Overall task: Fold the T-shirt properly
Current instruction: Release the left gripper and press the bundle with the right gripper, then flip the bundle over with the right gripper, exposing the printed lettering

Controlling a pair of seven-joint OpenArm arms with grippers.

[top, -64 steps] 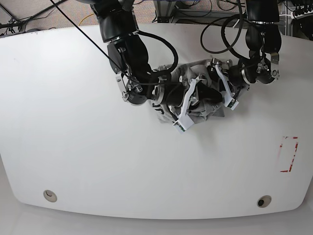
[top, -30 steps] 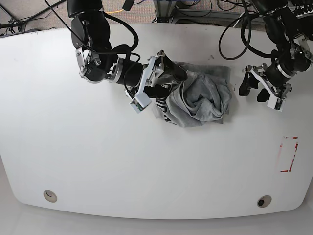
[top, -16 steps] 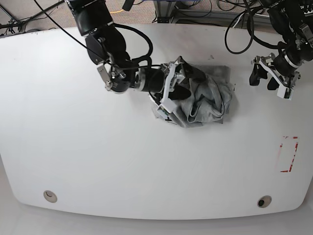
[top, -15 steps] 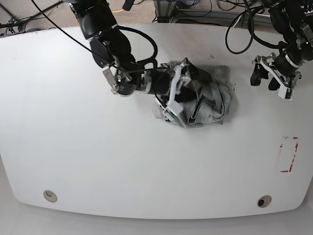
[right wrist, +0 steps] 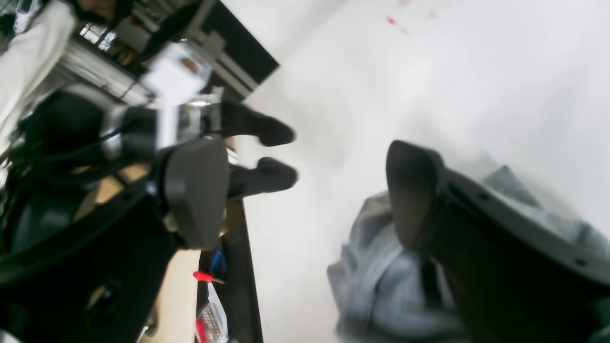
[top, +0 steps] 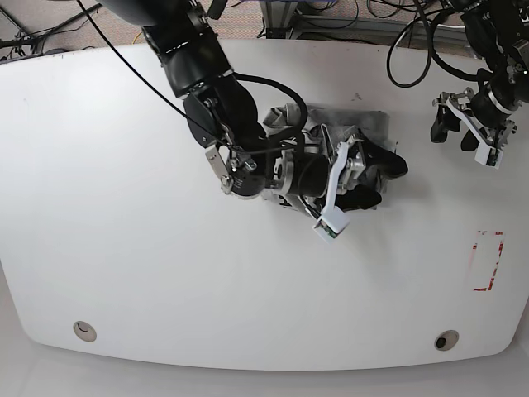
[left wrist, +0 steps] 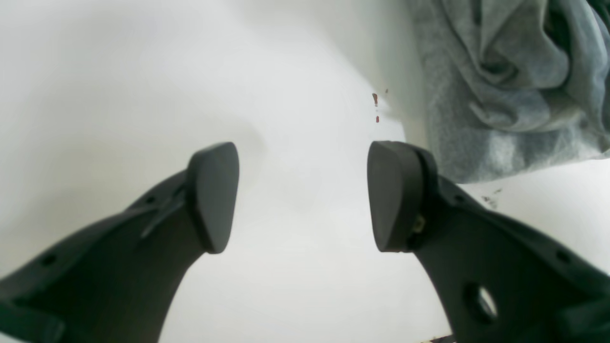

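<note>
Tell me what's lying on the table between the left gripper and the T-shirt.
Nothing: in the base view, only bare white table separates the left gripper from the T-shirt. The left wrist view shows just tiny red specks there.

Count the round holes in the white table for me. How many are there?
2. Both sit near the front edge of the white table in the base view: one round hole towards the left corner, another round hole towards the right corner. The robot arms might hide more.
</note>
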